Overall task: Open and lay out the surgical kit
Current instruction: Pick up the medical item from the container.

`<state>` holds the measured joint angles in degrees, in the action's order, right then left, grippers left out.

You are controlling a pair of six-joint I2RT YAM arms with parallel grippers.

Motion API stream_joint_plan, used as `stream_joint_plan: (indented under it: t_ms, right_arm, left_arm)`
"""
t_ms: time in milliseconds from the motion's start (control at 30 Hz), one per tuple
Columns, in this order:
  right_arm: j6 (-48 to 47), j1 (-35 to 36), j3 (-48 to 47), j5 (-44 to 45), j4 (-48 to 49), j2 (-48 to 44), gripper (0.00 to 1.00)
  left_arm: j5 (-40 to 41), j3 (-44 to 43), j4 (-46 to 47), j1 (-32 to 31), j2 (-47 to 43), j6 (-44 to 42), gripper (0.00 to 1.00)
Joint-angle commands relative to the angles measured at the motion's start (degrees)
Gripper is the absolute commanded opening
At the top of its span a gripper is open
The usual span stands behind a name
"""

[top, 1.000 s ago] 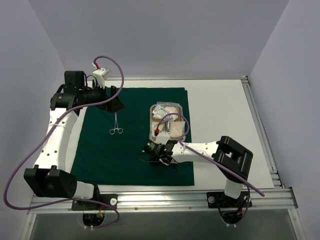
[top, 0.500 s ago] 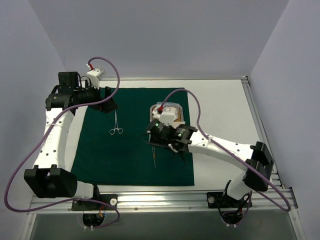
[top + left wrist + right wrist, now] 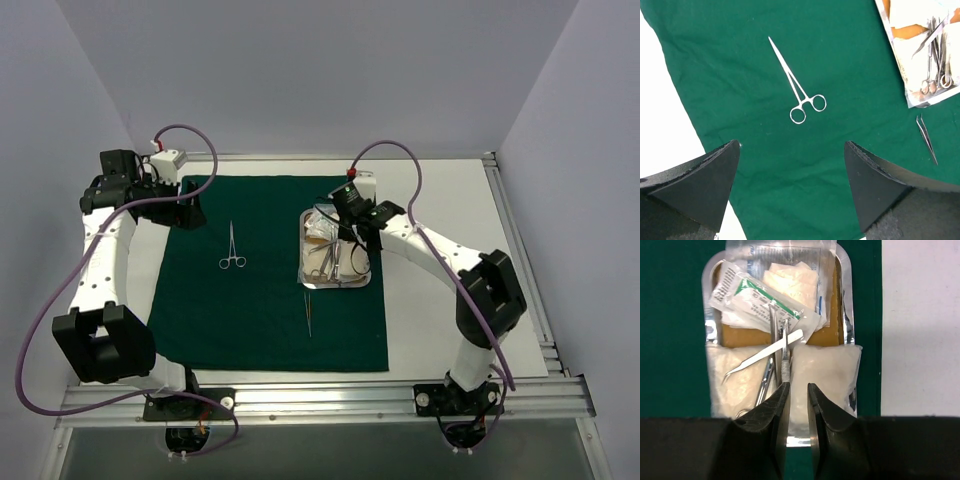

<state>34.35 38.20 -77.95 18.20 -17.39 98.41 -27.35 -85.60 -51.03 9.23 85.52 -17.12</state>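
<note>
The right gripper (image 3: 797, 386), jaws narrowly apart and empty, hangs over the gauze packets (image 3: 827, 375) in the steel tray (image 3: 846, 295). The left gripper (image 3: 791, 143), spread wide, hangs above the green drape (image 3: 730, 60), with the ring-handled clamp (image 3: 796, 89) lying just beyond its tips.

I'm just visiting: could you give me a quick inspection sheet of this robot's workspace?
Surface: white table, green cloth spread flat on it.
Job's things: tray on the cloth holds gauze, packets and tools; clamp and tweezers lie on the cloth.
Clutter: nothing seen.
Grippers: left pincer wide open, empty; right pincer barely open above the tray, empty.
Cables: purple cables loop off both arms.
Surroundings: plain walls; metal rail.
</note>
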Motion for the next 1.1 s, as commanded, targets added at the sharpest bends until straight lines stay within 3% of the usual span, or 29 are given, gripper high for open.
stream_joint_plan:
  t_ms: [0,233,467,633,667,733,767,833,967,1067]
  right_arm:
    - [-5.60,-1.54,-3.68,-2.99,2.27,3.71,0.17]
    - [-7.54,-2.16,-9.67,-4.66,1.22,13.81,0.18]
    - [-11.31,-1.55,-10.90,-8.35,3.15,13.83,0.21]
    - [-33.16,2.32,-13.63,-9.86,0.25,11.28,0.37]
    - [-41.38,2.15,-14.24,-10.98,-0.62,10.58,0.40]
    - [-48.20,-0.30,-14.94,-17.37,-1.07,9.08,0.46]
    - [-53.37,-1.27,-16.08,-25.24,-1.16,8.91,0.47]
    - [-57.79,-2.85,-18.01,-28.12,-2.55,10.57,0.47]
    - [-64.84,-2.86,-25.40,-25.41,-9.85,16.72,0.47]
    - [-70.02,-2.69,-23.66,-26.27,-9.43,16.73,0.48]
  left_arm:
    - [-0.51,-0.27,-0.65,0.70,0.79,-1.25,0.94]
    - [-2.00,0.09,-0.65,1.31,1.93,-1.07,0.94]
    - [-2.88,-0.53,-0.83,1.49,3.51,-0.89,0.94]
    - [-3.14,-1.67,-1.18,1.75,4.75,-1.07,0.94]
    - [-3.14,-2.11,-1.79,1.66,5.01,-1.33,0.94]
    - [-2.97,-2.90,-2.32,1.66,5.19,-1.86,0.94]
    - [-2.79,-3.16,-2.41,1.66,5.36,-1.86,0.94]
    - [-2.35,-3.60,-2.41,1.75,5.36,-1.68,0.94]
    - [-2.27,-3.87,-2.85,1.84,5.01,-1.42,0.94]
    - [-1.48,-4.13,-2.85,1.84,5.19,-1.77,0.94]
